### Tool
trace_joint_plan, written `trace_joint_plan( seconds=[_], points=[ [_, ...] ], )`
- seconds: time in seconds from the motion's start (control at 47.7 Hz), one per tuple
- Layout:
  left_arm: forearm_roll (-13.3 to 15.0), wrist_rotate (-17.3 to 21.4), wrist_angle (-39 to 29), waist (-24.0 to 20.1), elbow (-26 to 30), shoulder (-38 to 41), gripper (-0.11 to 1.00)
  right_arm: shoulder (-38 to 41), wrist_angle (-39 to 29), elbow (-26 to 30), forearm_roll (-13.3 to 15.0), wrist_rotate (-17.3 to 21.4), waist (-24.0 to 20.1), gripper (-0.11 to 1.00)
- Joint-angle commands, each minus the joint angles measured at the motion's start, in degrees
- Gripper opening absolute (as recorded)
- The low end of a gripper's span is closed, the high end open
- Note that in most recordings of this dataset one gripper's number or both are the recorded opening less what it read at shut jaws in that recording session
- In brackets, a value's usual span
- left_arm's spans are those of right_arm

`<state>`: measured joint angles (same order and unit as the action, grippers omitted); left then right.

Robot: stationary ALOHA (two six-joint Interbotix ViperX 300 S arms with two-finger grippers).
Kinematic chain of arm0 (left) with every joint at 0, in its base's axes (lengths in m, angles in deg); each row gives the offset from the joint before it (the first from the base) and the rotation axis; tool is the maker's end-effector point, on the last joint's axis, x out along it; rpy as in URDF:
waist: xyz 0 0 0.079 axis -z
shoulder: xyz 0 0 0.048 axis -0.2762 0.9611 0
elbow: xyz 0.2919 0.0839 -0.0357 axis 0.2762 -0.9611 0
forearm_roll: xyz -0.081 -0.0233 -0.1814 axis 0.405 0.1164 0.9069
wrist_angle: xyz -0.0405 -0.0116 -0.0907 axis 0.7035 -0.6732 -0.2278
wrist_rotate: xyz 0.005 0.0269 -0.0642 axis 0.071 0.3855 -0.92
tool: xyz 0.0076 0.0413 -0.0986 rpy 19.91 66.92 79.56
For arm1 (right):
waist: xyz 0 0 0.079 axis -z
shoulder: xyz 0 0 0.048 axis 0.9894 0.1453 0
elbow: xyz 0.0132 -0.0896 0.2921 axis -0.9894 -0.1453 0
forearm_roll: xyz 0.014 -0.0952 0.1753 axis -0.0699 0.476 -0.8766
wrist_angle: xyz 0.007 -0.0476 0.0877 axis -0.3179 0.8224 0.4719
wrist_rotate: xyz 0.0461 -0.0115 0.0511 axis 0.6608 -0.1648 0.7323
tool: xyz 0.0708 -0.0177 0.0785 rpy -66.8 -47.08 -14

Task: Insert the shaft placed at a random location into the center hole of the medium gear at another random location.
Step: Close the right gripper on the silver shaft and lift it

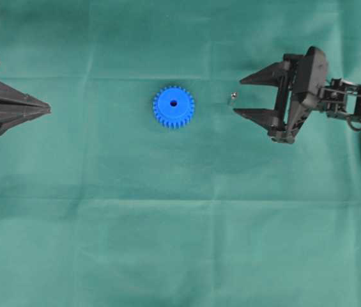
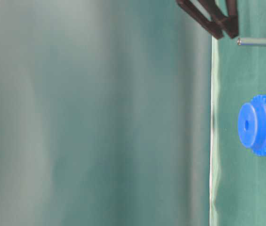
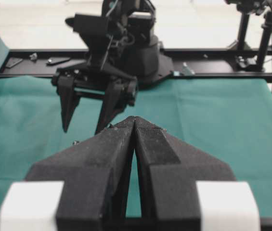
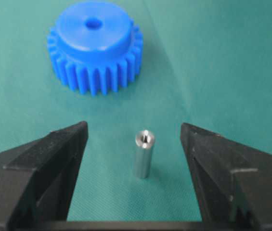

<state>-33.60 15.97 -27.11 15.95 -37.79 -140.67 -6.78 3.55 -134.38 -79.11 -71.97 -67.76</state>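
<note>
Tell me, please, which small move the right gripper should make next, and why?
Probably it should go down around the shaft and close. The right gripper is open, and the shaft stands upright on the cloth between its fingers, touching neither. The medium gear lies apart, its center hole empty, so a grasp comes first.

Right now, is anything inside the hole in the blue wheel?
Nothing visible: the center hole of the medium gear looks dark and empty. Its bottom is hidden. The shaft stands outside, on the green cloth.

A green cloth-covered table (image 1: 180,243) bears the blue medium gear (image 1: 174,107) and, nearby, the upright shaft (image 1: 231,98).
</note>
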Motion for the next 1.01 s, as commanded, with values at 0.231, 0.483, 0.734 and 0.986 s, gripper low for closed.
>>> trace_joint_plan(
  seconds=[0.231, 0.483, 0.734, 0.986],
  points=[
    [-0.2, 0.1, 0.5, 0.0, 1.2, 0.4, 0.0, 4.2, 2.3, 2.4, -0.6, -0.8, 0.4, 0.82],
    [-0.2, 0.1, 0.5, 0.0, 1.2, 0.4, 0.0, 4.3, 2.3, 2.5, -0.8, -0.8, 0.4, 0.81],
    [-0.2, 0.0, 0.5, -0.1, 1.2, 0.4, 0.0, 5.2, 2.0, 3.0, -1.1, -0.8, 1.1, 0.32],
    [-0.2, 0.0, 0.5, 0.0, 1.2, 0.4, 0.0, 5.5, 1.7, 3.2, -1.1, -0.8, 1.1, 0.14]
  ],
)
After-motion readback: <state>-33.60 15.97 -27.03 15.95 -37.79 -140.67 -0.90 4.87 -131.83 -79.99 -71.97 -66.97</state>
